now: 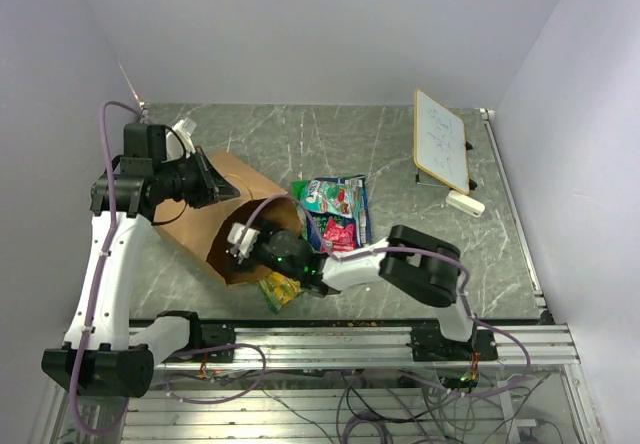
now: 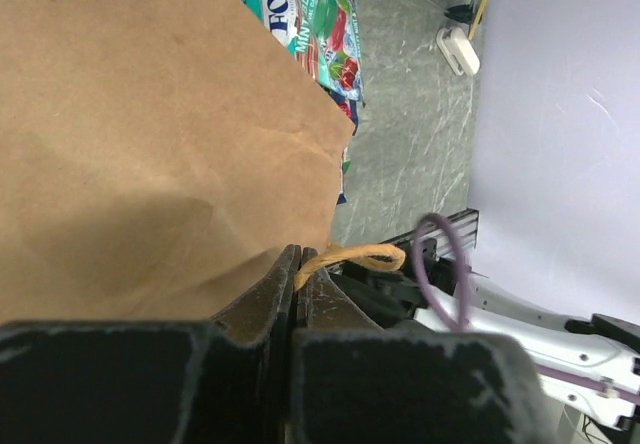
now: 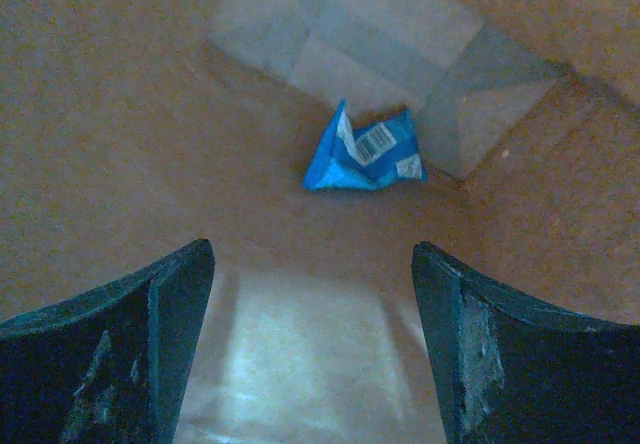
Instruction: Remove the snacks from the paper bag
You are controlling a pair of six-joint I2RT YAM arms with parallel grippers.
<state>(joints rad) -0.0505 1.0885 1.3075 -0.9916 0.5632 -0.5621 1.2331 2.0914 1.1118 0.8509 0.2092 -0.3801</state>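
The bag (image 1: 200, 226) lies on its side left of centre, the left gripper (image 2: 298, 262) clamped on one of its handles, while the right gripper (image 3: 312, 259), jaws wide apart and empty, sits inside, short of a blue packet (image 3: 365, 152) at its bottom, and other packets (image 1: 335, 212) lie on the table (image 1: 400, 144) just right.

Probably a lab: aluminium rail (image 1: 330, 339), loose cables (image 1: 385, 404), plain walls (image 1: 300, 24).
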